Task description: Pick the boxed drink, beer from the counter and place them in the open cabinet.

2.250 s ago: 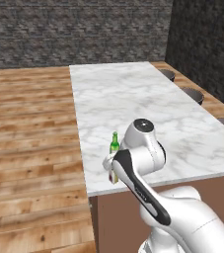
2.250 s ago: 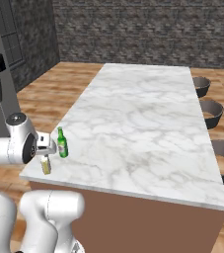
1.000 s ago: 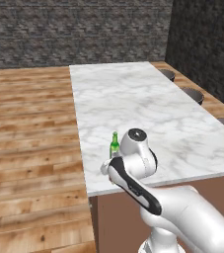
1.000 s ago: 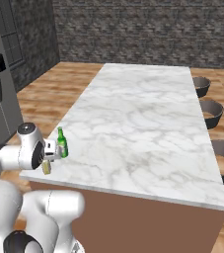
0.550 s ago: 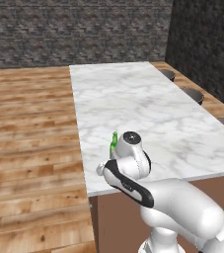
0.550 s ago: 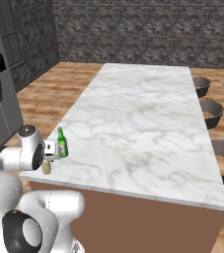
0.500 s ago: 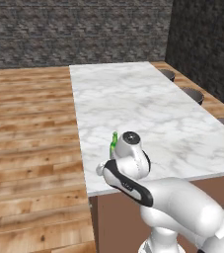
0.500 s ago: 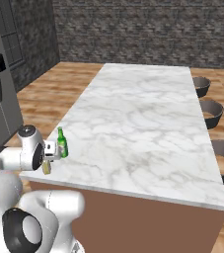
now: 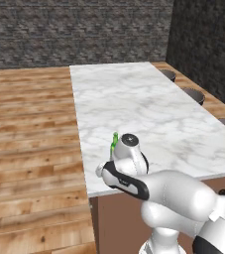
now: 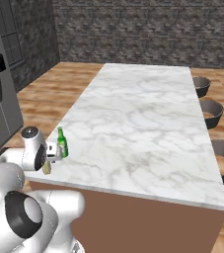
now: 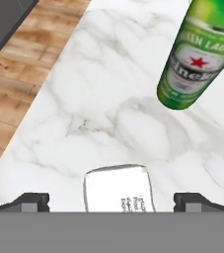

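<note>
Two things wait near the counter's (image 10: 148,113) near-left corner, and we read the hand view from left to right; furthest left lies the counter edge with wooden floor (image 11: 15,94) beyond it; next comes one dark finger tip (image 11: 32,201) at the lower left; then the boxed drink (image 11: 117,189), its white top sitting between the tips; then the other tip at the lower right; above and to the right stands the beer (image 11: 197,59), close to the carton but apart from it.

Our fingers are released, spread wide on either side of the boxed drink and gripping nothing yet; the gripper (image 11: 115,201) hangs just above the carton.

We judge several risks from here; the carton stands close to the counter edge, so a descent that lands off-centre could nudge it toward the floor; the right tip has little room beside the green bottle, and a sideways drift could tip the tall, narrow beer; closing too high on the carton might pinch only its top and let it slip on the lift; in the right base view the beer (image 10: 62,143) stands just beside the hand, so any swing away toward the cabinet should rise first.
</note>
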